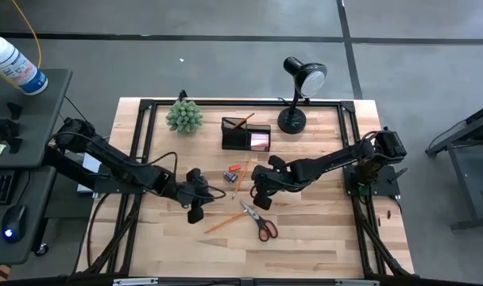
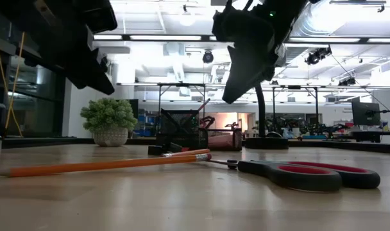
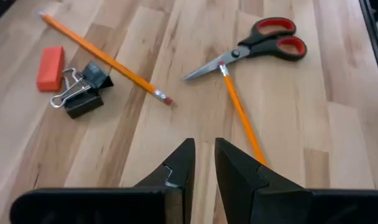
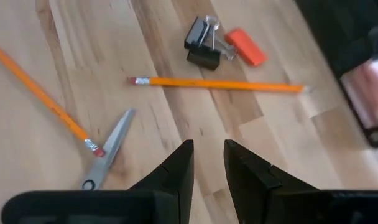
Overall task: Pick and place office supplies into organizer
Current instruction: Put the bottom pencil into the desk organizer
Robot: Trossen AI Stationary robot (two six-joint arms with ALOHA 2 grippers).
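Nearest the table's front edge lie the red-handled scissors, blades touching the tip of one orange pencil that runs off toward the left gripper; both items are loose on the wood. That gripper hovers just above the table with nothing between its fingers, which stand slightly apart. A little farther back, the right gripper hangs over the middle of the table, its fingers likewise parted by a narrow gap and empty. Beyond them a second pencil, one black binder clip and an orange eraser wait unpicked. Toward the back edge stands the organizer; something pencil-like leans in its cup and a pink pad fills its lower compartment, so I judge the job partly done, five loose items remaining. The organizer's deeper contents are hard to make out.
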